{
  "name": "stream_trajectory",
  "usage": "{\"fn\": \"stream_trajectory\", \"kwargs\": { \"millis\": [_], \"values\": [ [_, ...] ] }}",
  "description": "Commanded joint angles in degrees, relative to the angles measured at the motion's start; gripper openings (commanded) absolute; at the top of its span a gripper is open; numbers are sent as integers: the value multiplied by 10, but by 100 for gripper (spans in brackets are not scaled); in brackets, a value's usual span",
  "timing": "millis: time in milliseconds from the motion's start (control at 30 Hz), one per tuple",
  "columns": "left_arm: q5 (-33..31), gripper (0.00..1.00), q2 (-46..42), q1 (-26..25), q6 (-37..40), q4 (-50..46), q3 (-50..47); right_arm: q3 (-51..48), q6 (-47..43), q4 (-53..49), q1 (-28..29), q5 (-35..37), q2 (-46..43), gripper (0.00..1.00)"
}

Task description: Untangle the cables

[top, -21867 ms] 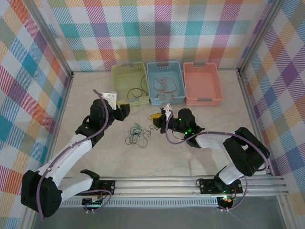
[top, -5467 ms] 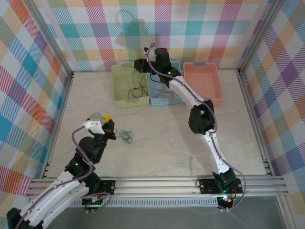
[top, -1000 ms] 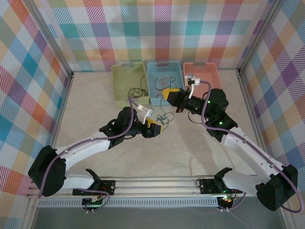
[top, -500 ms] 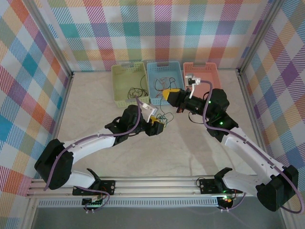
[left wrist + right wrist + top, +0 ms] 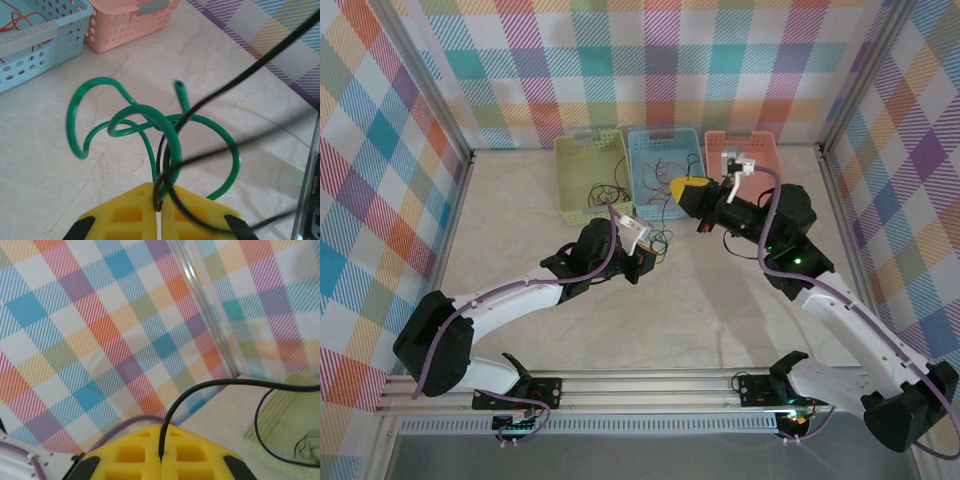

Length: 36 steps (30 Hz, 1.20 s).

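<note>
Mid-untangle, pull-apart step. My left claw point(image 5: 159, 200) is clenched on the green cable point(image 5: 100, 80), and a black strand seems caught in the same pinch. My right claw point(image 5: 161, 442) is clenched on the black cable point(image 5: 215, 383), raised off the worktop point(image 5: 60, 175). In the top view the tangle sits at 6 o'clock from the blue basket point(image 5: 667, 208). Next, I judge: anchor green low and draw black toward 1 o'clock, slowly, so the loop doesn't cinch.

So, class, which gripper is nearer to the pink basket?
Right. The right gripper is just left of the pink basket; the left gripper is farther off, low over the table in front of the blue basket.
</note>
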Motion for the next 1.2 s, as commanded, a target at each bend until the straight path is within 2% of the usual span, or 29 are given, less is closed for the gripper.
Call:
{"fn": "stream_trajectory", "kwargs": {
  "millis": [0,67,167,500,667,733,900,1167],
  "values": [
    [-14,4,-31,-6,3,-26,5,43,-67,-29,-3,91,-25,0],
    [-24,0,-46,-7,-12,-38,0,50,-86,-45,-9,143,-30,0],
    [-26,0,-87,-7,-18,-54,-21,54,-120,-58,-30,221,-32,0],
    [-122,0,-238,-7,-20,-173,-62,53,-149,-103,-182,390,-13,0],
    [-184,0,-282,-7,-36,-199,-73,30,-117,-124,-244,412,-5,0],
    [-221,0,-290,-7,-45,-212,-71,32,-128,-130,-245,429,3,0],
    [-359,0,-319,-2,-77,-269,-78,37,-145,-132,-255,470,19,0],
    [-447,0,-365,24,-109,-311,-93,35,-145,-134,-280,505,16,0]
  ]
}}
